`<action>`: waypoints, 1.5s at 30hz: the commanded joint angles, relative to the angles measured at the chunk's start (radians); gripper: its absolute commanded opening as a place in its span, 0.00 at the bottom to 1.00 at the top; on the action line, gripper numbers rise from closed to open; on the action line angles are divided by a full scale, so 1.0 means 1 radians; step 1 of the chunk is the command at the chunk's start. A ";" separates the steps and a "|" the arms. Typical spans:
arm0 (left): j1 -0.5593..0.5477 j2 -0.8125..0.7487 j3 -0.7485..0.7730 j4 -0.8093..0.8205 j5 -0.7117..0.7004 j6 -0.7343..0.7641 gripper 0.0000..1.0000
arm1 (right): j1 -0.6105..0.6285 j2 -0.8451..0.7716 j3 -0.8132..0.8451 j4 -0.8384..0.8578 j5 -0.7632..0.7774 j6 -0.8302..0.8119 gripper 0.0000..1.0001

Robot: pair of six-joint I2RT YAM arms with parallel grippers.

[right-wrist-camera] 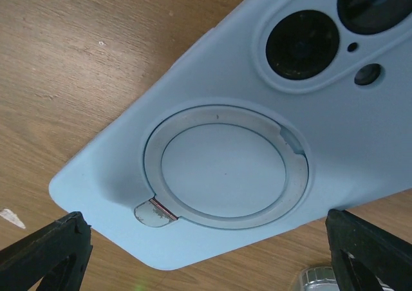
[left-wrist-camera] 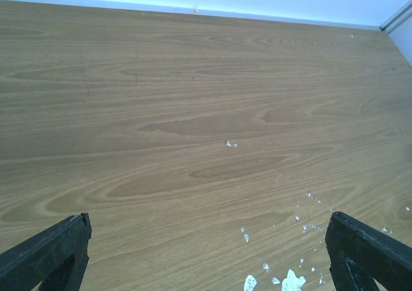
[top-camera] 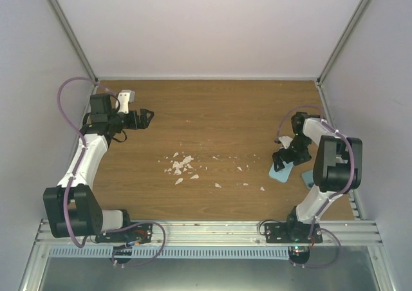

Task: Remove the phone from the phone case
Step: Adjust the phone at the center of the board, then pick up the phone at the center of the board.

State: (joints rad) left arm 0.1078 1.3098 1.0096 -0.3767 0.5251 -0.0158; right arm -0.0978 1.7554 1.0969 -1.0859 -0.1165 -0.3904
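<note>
The light blue phone case (right-wrist-camera: 232,143) lies back up on the wooden table, with a round ring on its back. The phone's dark camera lenses (right-wrist-camera: 302,44) show through its cut-outs, so the phone sits inside, face down. In the top view the case (top-camera: 279,172) lies at the right, just under my right gripper (top-camera: 284,156). In the right wrist view my right gripper (right-wrist-camera: 206,259) is open, hovering close above the case's lower end, touching nothing. My left gripper (top-camera: 145,118) is open and empty at the far left, over bare wood in the left wrist view (left-wrist-camera: 206,259).
White crumbs (top-camera: 181,167) are scattered over the middle of the table and show in the left wrist view (left-wrist-camera: 293,281). A second light blue item (top-camera: 308,177) lies partly hidden behind the right arm. A small silver object (right-wrist-camera: 315,281) sits beside the case. Walls close in on three sides.
</note>
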 commanded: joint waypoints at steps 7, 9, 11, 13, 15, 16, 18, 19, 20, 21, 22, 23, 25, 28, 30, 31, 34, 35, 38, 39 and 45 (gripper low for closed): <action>0.015 -0.035 -0.015 0.049 -0.017 -0.001 0.99 | 0.095 -0.045 -0.030 0.163 -0.121 -0.016 1.00; 0.016 -0.034 -0.016 0.050 -0.014 -0.001 0.99 | 0.078 -0.084 -0.049 0.148 -0.113 -0.014 1.00; 0.016 -0.031 -0.017 0.053 -0.011 -0.003 0.99 | 0.047 -0.113 -0.060 0.131 -0.102 -0.013 1.00; 0.016 -0.027 -0.017 0.056 -0.008 -0.005 0.99 | 0.012 -0.126 -0.068 0.122 -0.093 -0.013 0.99; 0.017 -0.022 -0.017 0.062 -0.006 -0.008 0.99 | -0.004 -0.119 -0.075 0.126 -0.097 -0.005 0.99; 0.017 -0.018 -0.016 0.061 -0.007 -0.009 0.99 | -0.005 -0.110 -0.081 0.131 -0.100 0.002 1.00; 0.016 -0.013 -0.011 0.058 -0.007 -0.010 0.99 | -0.003 -0.084 -0.081 0.135 -0.118 0.014 1.00; 0.016 -0.014 -0.007 0.055 -0.011 -0.009 0.99 | -0.003 -0.067 -0.080 0.136 -0.116 0.022 1.00; 0.016 -0.016 -0.005 0.053 -0.016 -0.008 0.99 | -0.004 -0.055 -0.079 0.140 -0.108 0.028 1.00; 0.016 -0.021 -0.006 0.052 -0.021 -0.007 0.99 | -0.005 -0.046 -0.080 0.144 -0.095 0.033 1.00; 0.018 -0.027 -0.010 0.053 -0.026 -0.006 0.99 | -0.004 -0.042 -0.083 0.153 -0.076 0.037 1.00; 0.018 -0.034 -0.016 0.057 -0.027 -0.004 0.99 | -0.004 -0.037 -0.086 0.158 -0.048 0.041 1.00; 0.021 -0.048 -0.031 0.063 -0.030 -0.003 0.99 | -0.006 -0.037 -0.092 0.164 -0.006 0.044 1.00; 0.025 -0.069 -0.048 0.069 -0.032 0.000 0.99 | -0.028 -0.068 -0.093 0.141 0.011 0.025 0.99; 0.029 -0.075 -0.054 0.075 -0.031 -0.002 0.99 | -0.057 -0.092 -0.083 0.117 0.008 0.011 0.99; 0.030 -0.074 -0.056 0.077 -0.029 -0.003 0.99 | -0.071 -0.099 -0.077 0.106 0.006 0.008 1.00; 0.032 -0.066 -0.054 0.080 -0.021 -0.008 0.99 | -0.098 -0.111 -0.074 0.100 -0.005 0.010 1.00; 0.032 -0.062 -0.053 0.081 -0.019 -0.009 0.99 | -0.097 -0.108 -0.078 0.108 -0.014 0.013 1.00; 0.032 -0.056 -0.049 0.081 -0.019 -0.010 0.99 | -0.094 -0.077 -0.086 0.128 -0.066 0.031 1.00; 0.032 -0.055 -0.047 0.079 -0.021 -0.010 0.99 | -0.092 -0.064 -0.084 0.133 -0.082 0.037 1.00; 0.035 -0.072 -0.057 0.082 -0.029 -0.010 0.99 | -0.076 0.002 -0.050 0.147 -0.150 0.047 1.00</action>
State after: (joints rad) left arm 0.1349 1.2625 0.9638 -0.3504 0.5034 -0.0189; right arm -0.1867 1.7149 1.0233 -0.9607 -0.2096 -0.3576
